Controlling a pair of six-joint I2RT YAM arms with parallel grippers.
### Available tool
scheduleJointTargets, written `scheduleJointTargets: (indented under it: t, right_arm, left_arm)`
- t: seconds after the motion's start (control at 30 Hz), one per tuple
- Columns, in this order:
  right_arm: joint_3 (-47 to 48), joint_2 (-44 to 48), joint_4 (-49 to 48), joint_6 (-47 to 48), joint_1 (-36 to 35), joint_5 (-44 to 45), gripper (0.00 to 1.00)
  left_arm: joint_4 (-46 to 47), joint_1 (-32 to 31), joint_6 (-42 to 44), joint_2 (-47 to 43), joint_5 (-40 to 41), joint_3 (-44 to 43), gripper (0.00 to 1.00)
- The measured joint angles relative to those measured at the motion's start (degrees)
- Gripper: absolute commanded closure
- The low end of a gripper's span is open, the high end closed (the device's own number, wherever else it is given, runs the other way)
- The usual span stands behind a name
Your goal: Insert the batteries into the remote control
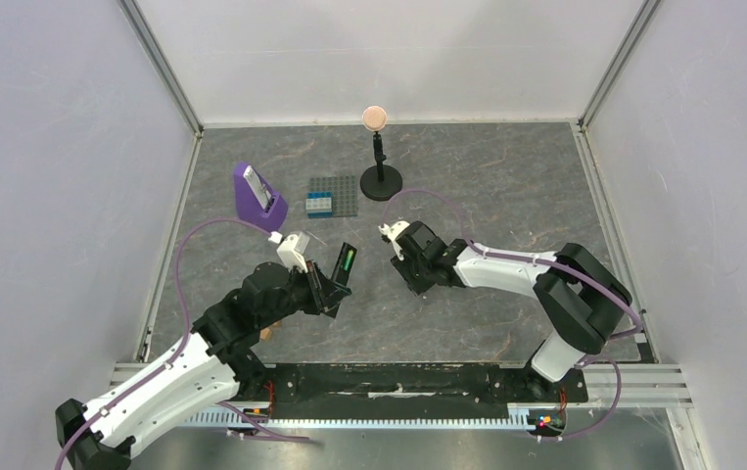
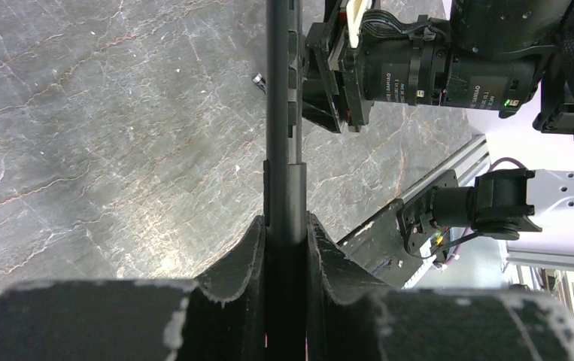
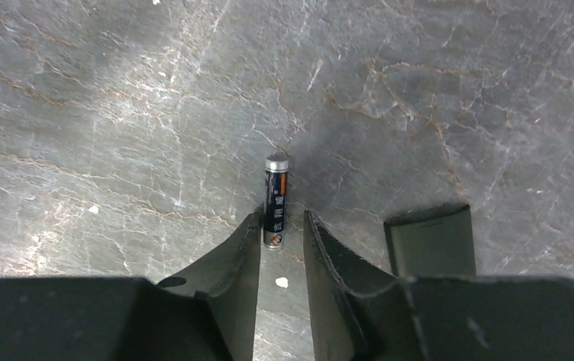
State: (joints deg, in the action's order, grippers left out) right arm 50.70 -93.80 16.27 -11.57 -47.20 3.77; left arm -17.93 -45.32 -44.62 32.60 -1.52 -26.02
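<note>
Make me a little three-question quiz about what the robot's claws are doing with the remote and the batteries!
1. True or false: the left claw is clamped on the remote control.
2. Where does the dark battery lie? A) on the table B) inside the remote C) in the left claw
3. What colour is the battery in the remote?
Key: 1 true; 2 A; 3 green.
</note>
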Motion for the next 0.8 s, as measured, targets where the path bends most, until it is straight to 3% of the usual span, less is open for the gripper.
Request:
scheduleJointTargets:
  t: [0.07, 0.33, 0.43, 0.6, 0.8]
  right_arm:
    - [0.68, -0.59, 0.31, 1.42, 0.00, -0.02, 0.74]
    - [4.85, -3.43, 4.63, 8.59, -0.02, -2.82, 1.00]
    - [5.73, -3.78, 6.08, 12.48, 0.35, -4.59, 0.99]
    - [5.77, -3.30, 8.15, 21.55, 0.66, -7.04, 0.83]
    - [3.78, 0.07, 12.72, 32.11, 0.72, -4.87, 0.76]
  left_arm:
    - [-0.07, 0.11, 0.02, 0.02, -0.11, -0.02, 0.98]
    - [-3.50, 0.68, 0.07, -0.15, 1.07, -1.66, 0.98]
    - [-5.22, 0.92, 0.09, -1.09, 2.95, -3.19, 0.98]
    - [-7.98, 1.01, 0.15, -2.29, 6.73, -6.82, 0.98]
    - [-9.86, 1.01, 1.05, -2.14, 9.49, -11.17, 0.98]
